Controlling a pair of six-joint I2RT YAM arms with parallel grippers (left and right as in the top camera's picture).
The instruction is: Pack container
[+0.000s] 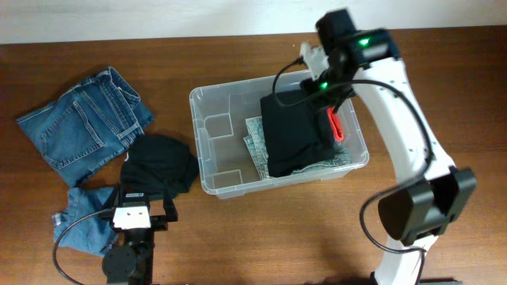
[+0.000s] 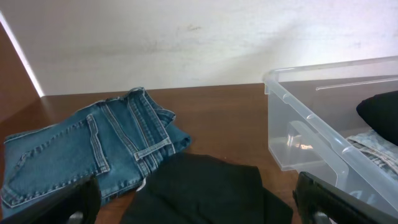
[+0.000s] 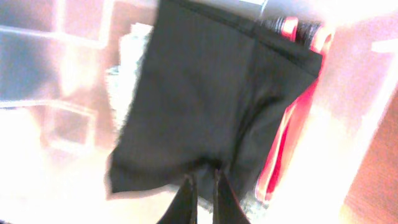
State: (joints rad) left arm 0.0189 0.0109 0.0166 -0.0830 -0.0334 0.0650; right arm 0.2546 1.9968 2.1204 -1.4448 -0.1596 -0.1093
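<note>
container [image 1: 198, 142] mid-desk [image 1: 261, 237], black garment [image 1: 295, 131] inside over patterned cloth [image 1: 255, 138]. right end effector [image 3: 203, 182] clenched but empty above the black garment. left end effector [image 2: 196, 208] released, fingers wide, over dark cloth [image 1: 162, 162] beside jeans [image 1: 83, 127].

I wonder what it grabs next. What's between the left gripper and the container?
A black cloth lies between the open left gripper and the container, clearest in the overhead view.
</note>
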